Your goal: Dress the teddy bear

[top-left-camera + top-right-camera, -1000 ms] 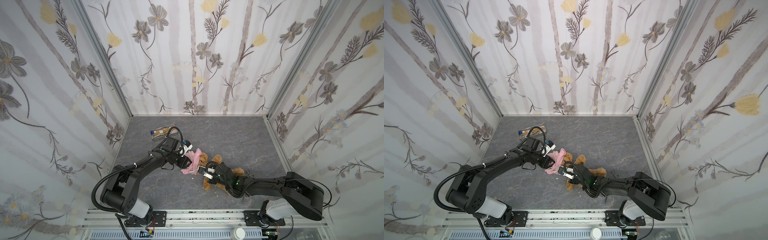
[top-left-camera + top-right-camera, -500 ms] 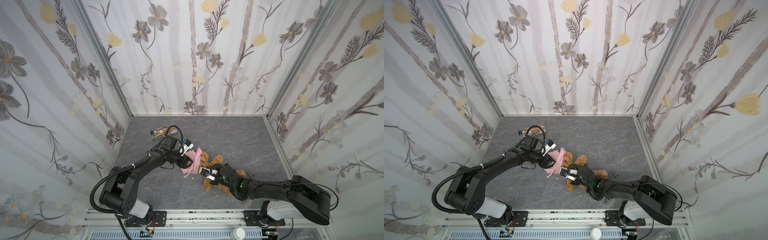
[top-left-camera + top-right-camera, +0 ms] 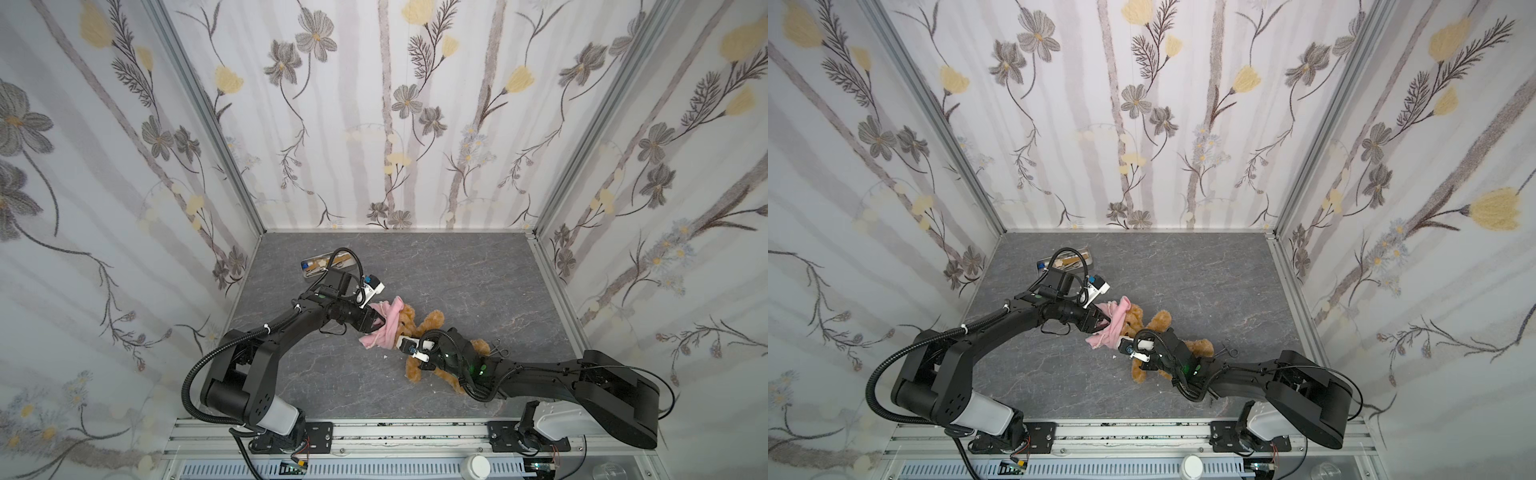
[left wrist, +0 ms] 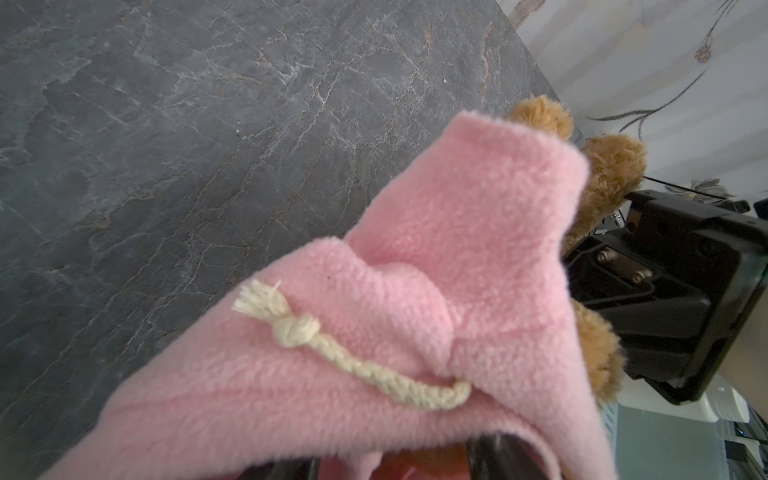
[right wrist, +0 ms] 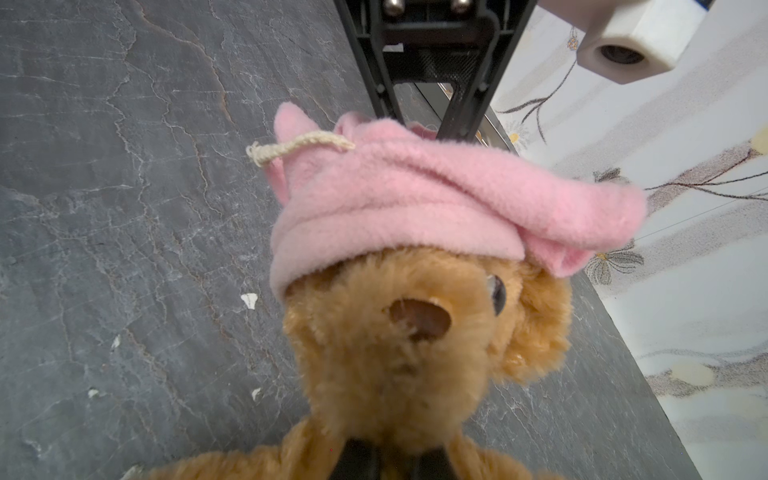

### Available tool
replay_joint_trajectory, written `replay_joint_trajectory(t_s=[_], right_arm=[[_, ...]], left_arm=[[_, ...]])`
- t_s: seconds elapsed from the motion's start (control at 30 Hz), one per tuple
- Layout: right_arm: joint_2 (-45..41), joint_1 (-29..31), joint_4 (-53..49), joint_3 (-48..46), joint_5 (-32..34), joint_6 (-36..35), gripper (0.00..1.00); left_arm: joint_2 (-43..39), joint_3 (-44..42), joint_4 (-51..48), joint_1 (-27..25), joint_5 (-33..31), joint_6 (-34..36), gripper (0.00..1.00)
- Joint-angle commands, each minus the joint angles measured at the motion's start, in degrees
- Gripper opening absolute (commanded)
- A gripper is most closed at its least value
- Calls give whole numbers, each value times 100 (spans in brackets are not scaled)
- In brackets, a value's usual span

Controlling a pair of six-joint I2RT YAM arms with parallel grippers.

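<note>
Little has shifted over the last second: both arms have risen a touch, while bear and cloth lie about where they were. The teddy bear (image 5: pixel 399 357) lies face up, as far as can be told, near the middle of the grey surface (image 3: pixel 436 270), its head pointing at the left arm. A pink garment (image 5: pixel 415 199) sits bunched on its forehead like a cap, covering one eye and leaving the nose and the other eye bare; a cream cord (image 5: pixel 299 145) dangles from its edge. The right fingers (image 5: pixel 359 461) are together, pinching the fur low on the chest or neck. The left fingers (image 5: pixel 380 91) stand apart with their tips buried in the cloth behind the head; whether they pinch it or only spread it cannot be told. The step in hand looks like drawing the opening down over the head. To do it well, the left arm should keep the opening stretched wide and draw it along the bear's length toward the chest, low and slow, so that the rolled hem unrolls instead of jamming on the snout or an ear. The right hold should stay firm as an anchor, then give way before the cloth reaches it. A metal tray (image 3: pixel 328 266) at the back left is well apart from all this.
</note>
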Motion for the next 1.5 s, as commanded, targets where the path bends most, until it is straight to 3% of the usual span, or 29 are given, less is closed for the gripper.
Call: replay_joint_trajectory(t_s=[0.0,0.33,0.53,0.7,1.07,1.17,1.37,1.47], right_arm=[[-3,6,506,71,-55,-121,0],[-68,-48,1022,-127,148,-236,0],[-128,-57,1086,-195,69,-149,0],[-67,-18,1052,-195,126,-190,0],[-84,12,958,-204,229,-167,0],[-62,24,942,-171,238,-159,0],[-50,39,897,-106,244,-157,0],[-24,52,912,-53,236,-139,0]], left_arm=[[-25,-52,24,-82,416,144,50],[-318,-389,23,-324,580,-16,61],[-657,-518,32,-386,309,-132,65],[-591,-288,32,-249,-65,-435,66],[-850,-204,32,15,83,-574,75],[-911,-232,32,13,66,-557,70],[-822,-260,32,11,97,-442,50],[-749,-238,32,-99,223,-373,47]])
